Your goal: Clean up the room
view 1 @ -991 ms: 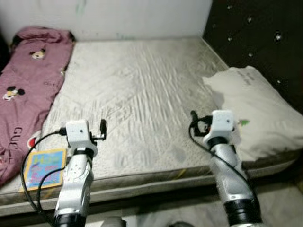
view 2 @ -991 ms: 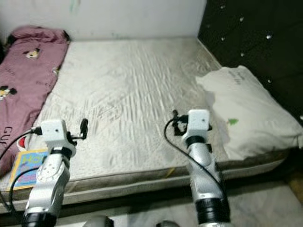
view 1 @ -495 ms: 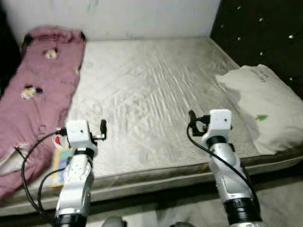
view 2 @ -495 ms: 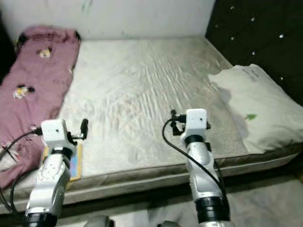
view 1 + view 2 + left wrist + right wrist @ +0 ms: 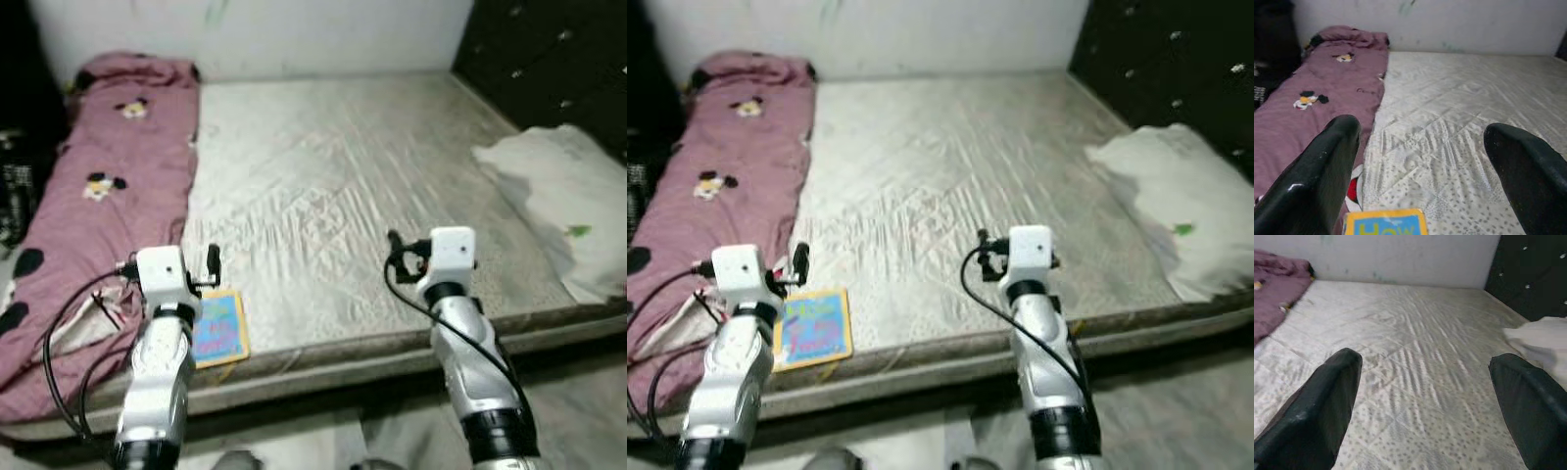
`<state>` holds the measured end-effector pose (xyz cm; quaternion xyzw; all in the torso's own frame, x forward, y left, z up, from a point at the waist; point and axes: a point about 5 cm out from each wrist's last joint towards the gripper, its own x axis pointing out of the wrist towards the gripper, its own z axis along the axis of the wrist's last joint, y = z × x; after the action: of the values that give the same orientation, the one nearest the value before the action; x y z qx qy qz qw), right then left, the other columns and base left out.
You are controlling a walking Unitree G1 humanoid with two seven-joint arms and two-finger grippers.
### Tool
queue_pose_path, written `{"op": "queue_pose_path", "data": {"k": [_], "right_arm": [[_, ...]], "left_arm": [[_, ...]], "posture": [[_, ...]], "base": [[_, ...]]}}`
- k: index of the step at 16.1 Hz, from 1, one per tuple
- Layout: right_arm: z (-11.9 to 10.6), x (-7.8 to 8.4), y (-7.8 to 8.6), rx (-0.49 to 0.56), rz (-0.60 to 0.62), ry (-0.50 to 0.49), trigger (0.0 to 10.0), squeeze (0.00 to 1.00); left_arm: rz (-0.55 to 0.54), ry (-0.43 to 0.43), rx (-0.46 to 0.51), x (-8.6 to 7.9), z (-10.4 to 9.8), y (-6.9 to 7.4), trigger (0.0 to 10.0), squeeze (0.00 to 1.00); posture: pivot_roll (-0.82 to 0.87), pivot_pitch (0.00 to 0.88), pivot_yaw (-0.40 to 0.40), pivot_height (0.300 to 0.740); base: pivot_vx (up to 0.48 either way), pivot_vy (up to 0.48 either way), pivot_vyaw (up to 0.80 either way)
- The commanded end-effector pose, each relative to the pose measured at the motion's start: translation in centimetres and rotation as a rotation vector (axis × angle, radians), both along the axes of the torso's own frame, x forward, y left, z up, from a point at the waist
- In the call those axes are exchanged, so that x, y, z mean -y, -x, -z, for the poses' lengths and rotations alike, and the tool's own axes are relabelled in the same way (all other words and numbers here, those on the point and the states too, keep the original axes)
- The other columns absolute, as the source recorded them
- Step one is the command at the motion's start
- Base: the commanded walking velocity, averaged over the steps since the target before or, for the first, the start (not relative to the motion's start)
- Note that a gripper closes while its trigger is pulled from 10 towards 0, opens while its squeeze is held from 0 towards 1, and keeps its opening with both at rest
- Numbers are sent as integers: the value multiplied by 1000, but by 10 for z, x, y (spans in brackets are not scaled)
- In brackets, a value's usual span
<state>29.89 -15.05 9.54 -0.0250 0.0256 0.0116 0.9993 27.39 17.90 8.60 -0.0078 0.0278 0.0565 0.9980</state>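
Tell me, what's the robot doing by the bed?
The robot stands at the edge of a bare mattress, holding nothing. Its left gripper and right gripper are both open and raised over the bed. A colourful book lies near the mattress edge beside a pink blanket, and a white pillow lies on the right.

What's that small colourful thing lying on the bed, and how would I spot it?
Start at the bare grey mattress and go to its near edge, beside the pink cartoon-print blanket. There lies a thin book, flat, with a blue cover and yellow border, the brightest thing on the bed.
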Motion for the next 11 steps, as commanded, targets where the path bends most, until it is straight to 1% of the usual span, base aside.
{"op": "queue_pose_path", "data": {"k": [1, 9, 11], "right_arm": [[-6, -6, -3, 22, -16, -8, 10000, 0], [-6, -6, -5, 19, -15, 4, 10000, 0], [-6, -7, -5, 19, -15, 8, 10000, 0]], "left_arm": [[-8, -11, 7, -4, -2, 0, 10000, 0], [21, -4, 19, -1, -4, -2, 10000, 0], [28, -6, 19, 0, -4, -3, 10000, 0]], "posture": [[29, 0, -21, 740], [26, 0, -23, 740], [27, 0, -22, 740]], "base": [[0, 0, 0], [0, 0, 0], [263, 0, 0]]}}
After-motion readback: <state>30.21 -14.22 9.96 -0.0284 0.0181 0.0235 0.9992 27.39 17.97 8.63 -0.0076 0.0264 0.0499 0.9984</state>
